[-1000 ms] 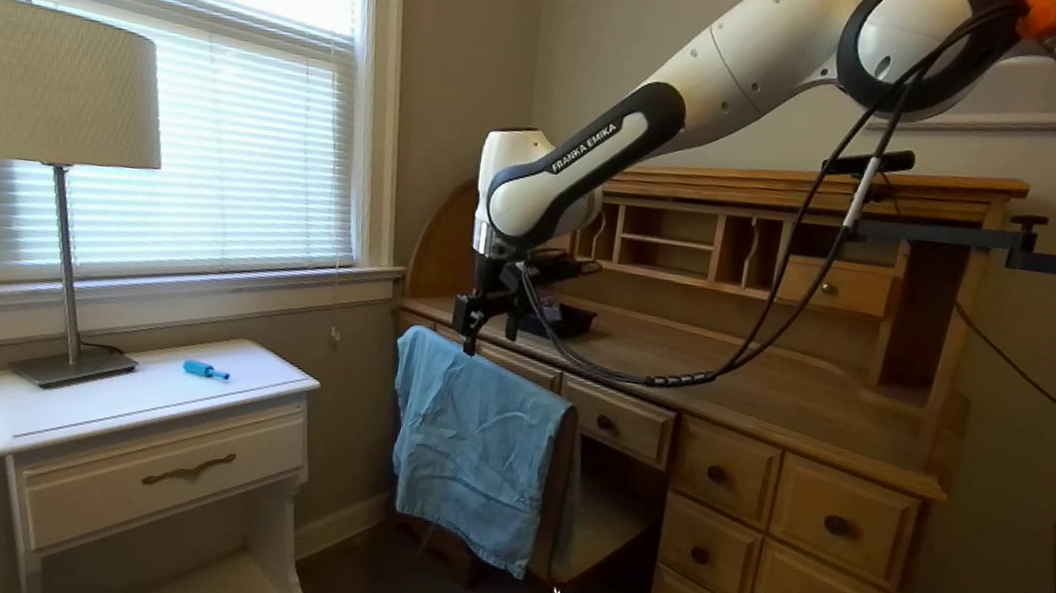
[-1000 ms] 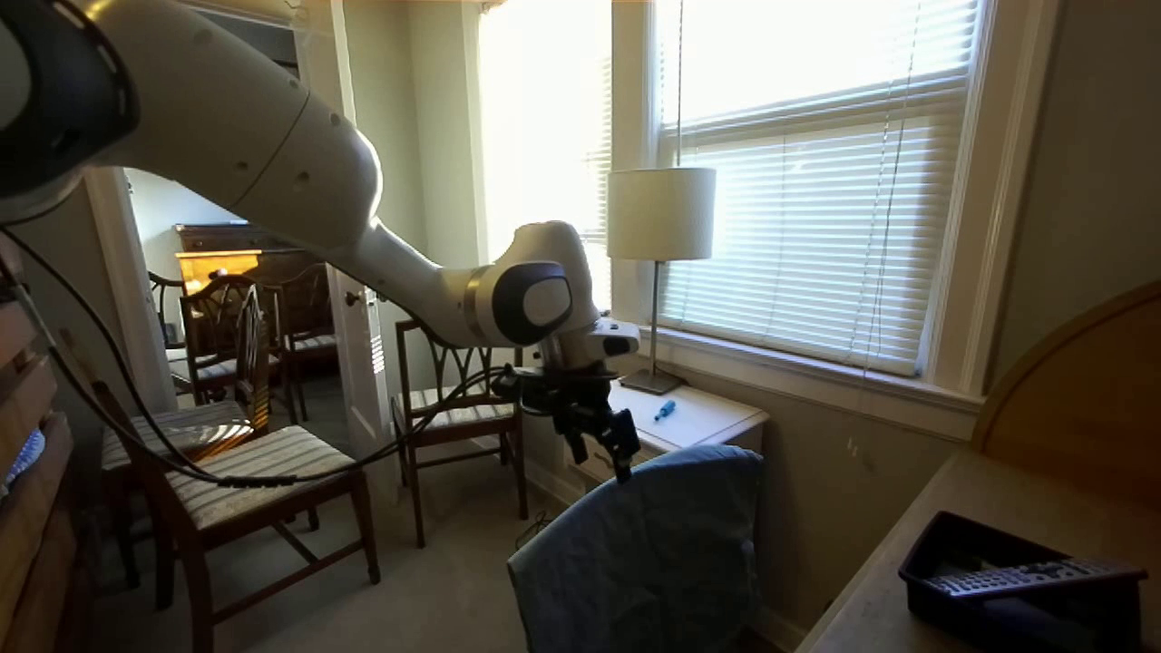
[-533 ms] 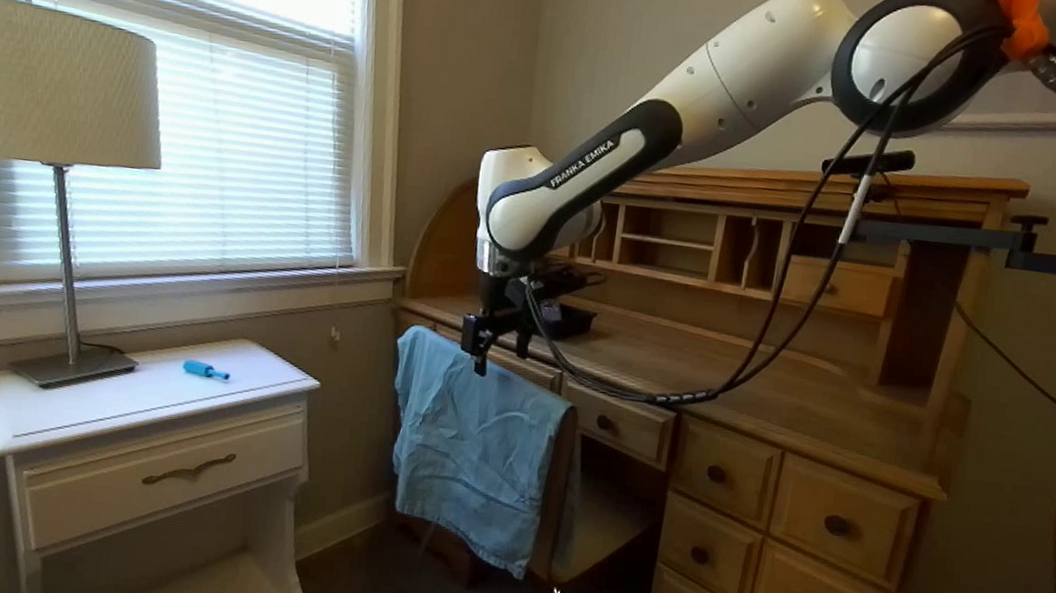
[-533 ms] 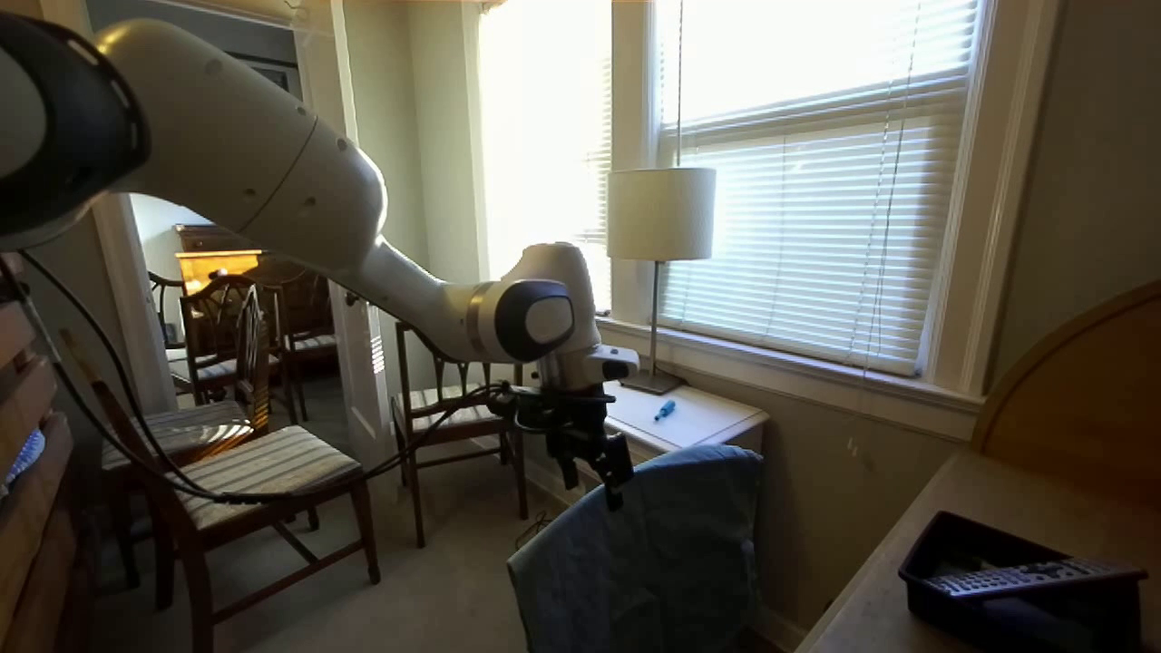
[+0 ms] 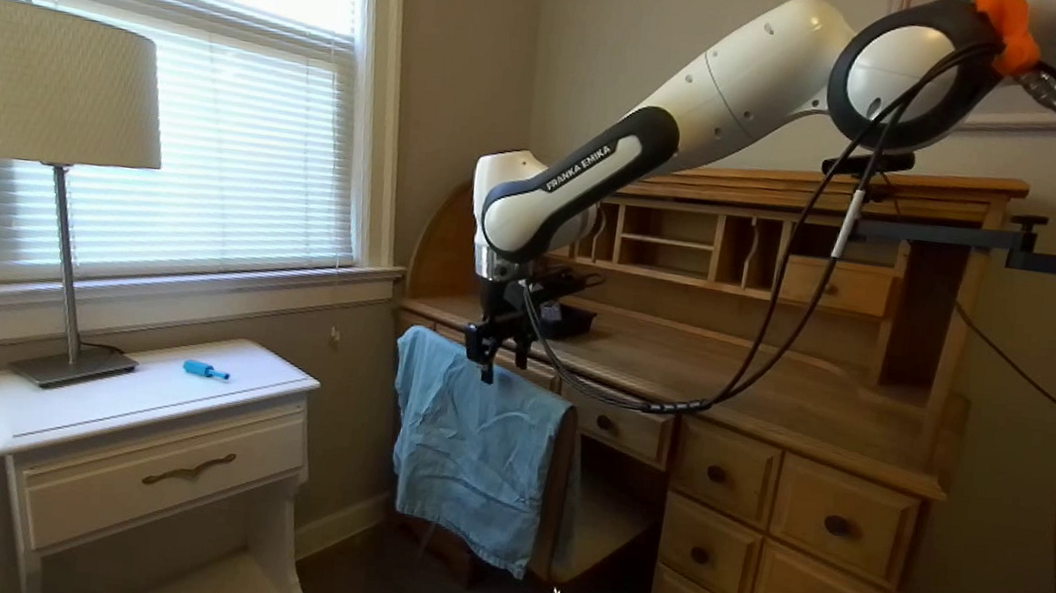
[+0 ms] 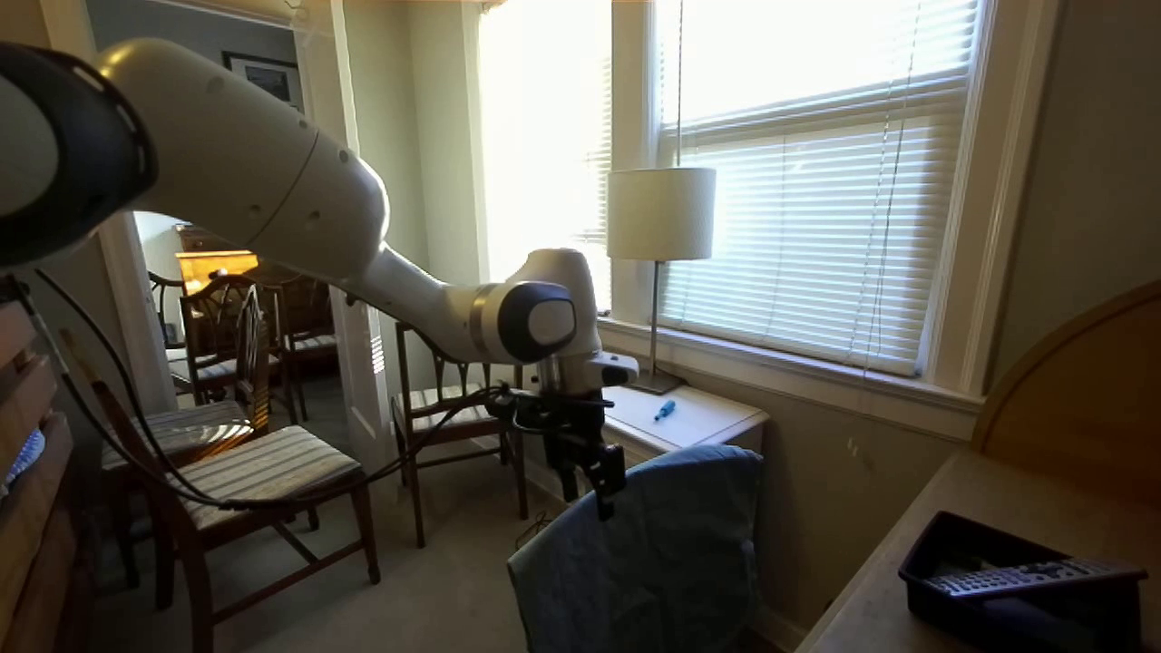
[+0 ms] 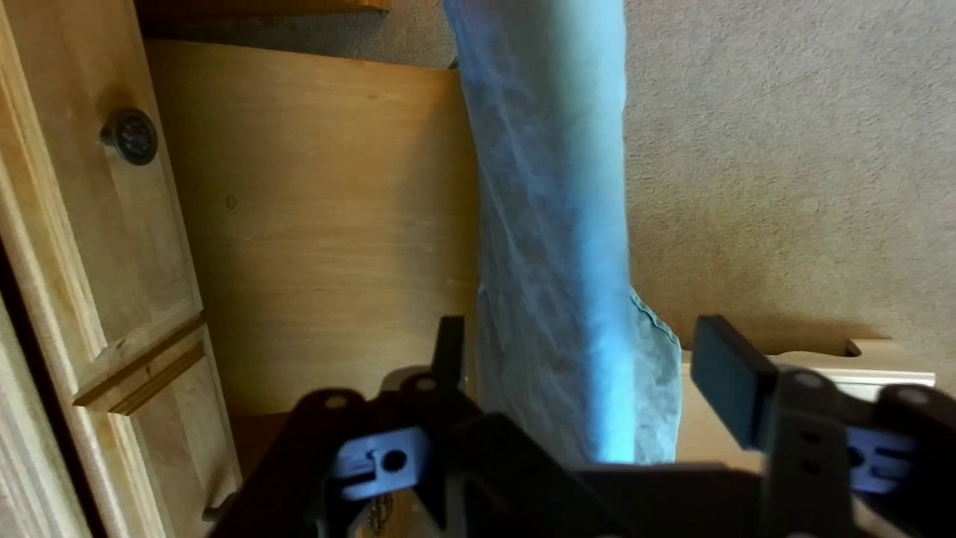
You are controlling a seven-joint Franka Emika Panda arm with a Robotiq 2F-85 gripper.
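Note:
My gripper is open and empty, its two fingers spread wide to either side of a blue cloth in the wrist view. The cloth hangs over the back of a chair, whose wooden seat shows in the wrist view. In both exterior views the gripper points down at the top edge of the cloth. One finger overlaps the cloth in these views; I cannot tell whether it touches it.
A wooden desk with drawers stands behind the chair. A black tray with a remote lies on it. A white nightstand carries a lamp and a small blue object. Other chairs stand nearby.
My gripper has come down toward the top of the cloth and shifted slightly sideways, turning a little. It stays open. The cloth and chair have not moved.

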